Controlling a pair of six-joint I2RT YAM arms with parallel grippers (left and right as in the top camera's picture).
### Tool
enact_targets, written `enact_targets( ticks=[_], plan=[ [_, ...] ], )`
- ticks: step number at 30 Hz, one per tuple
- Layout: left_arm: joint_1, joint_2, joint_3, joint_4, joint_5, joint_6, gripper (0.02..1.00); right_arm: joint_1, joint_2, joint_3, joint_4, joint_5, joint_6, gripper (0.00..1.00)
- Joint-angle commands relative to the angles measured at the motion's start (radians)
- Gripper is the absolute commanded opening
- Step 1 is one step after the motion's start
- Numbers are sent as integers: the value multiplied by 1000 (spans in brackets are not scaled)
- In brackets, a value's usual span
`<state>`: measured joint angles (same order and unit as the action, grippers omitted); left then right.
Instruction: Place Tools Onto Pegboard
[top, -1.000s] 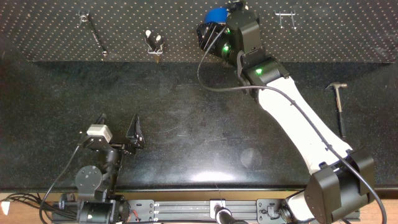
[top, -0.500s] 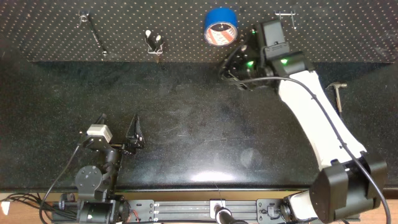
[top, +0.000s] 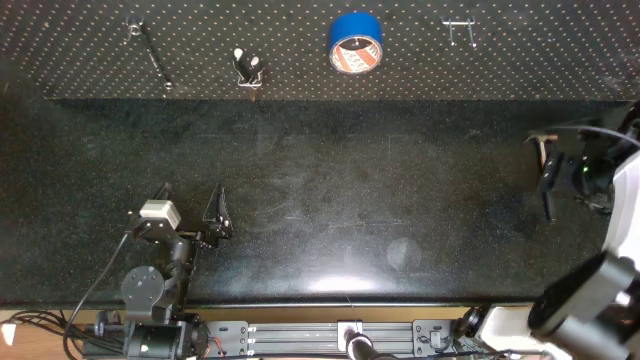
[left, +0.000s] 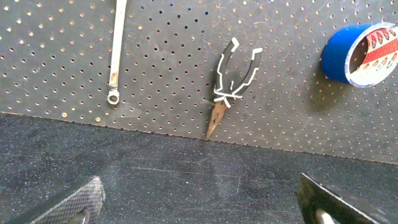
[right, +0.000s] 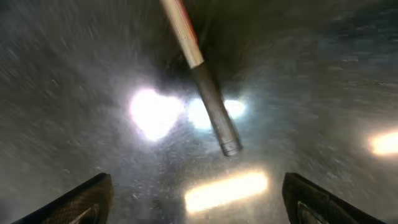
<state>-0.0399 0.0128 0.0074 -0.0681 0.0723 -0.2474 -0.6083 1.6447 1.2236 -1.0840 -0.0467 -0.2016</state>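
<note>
The right gripper (right: 199, 208) hung with its fingers spread wide and empty. The hammer (right: 210, 112) lay on the table (top: 400, 200) just ahead, between them — butt end nearest, shaft running away toward the pegboard (top: 520, 60), head farthest. The left gripper (left: 199, 202), also open, sat well apart — the right arm was nearer.

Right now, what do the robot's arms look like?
The left arm is black with a silver block and thin black cables. The right arm has white shells, black joints and a green light. Their fingers are dark and ridged.
</note>
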Motion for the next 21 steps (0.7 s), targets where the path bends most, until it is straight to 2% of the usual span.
enact_targets(
  ticks=[1,4,7,13,17,20,21],
  plan=[
    [0,-9,-2,-6,11,2,996,26,111,-14,-5,12,-285,895],
    [0,-9,-2,-6,11,2,996,18,114,-14,48,19,-358,893],
    [0,-9,-2,-6,11,2,996,18,145,-14,100,160,-395,893],
    [0,-9,-2,-6,11,2,996,23,233,-14,176,162,-399,893],
    [0,-9,-2,-6,11,2,996,23,246,-13,230,90,-399,890],
    [0,-9,-2,-6,11,2,996,23,247,-14,212,-41,-397,884],
    [0,-9,-2,-6,11,2,998,23,251,-14,199,-51,-394,884]
  ],
)
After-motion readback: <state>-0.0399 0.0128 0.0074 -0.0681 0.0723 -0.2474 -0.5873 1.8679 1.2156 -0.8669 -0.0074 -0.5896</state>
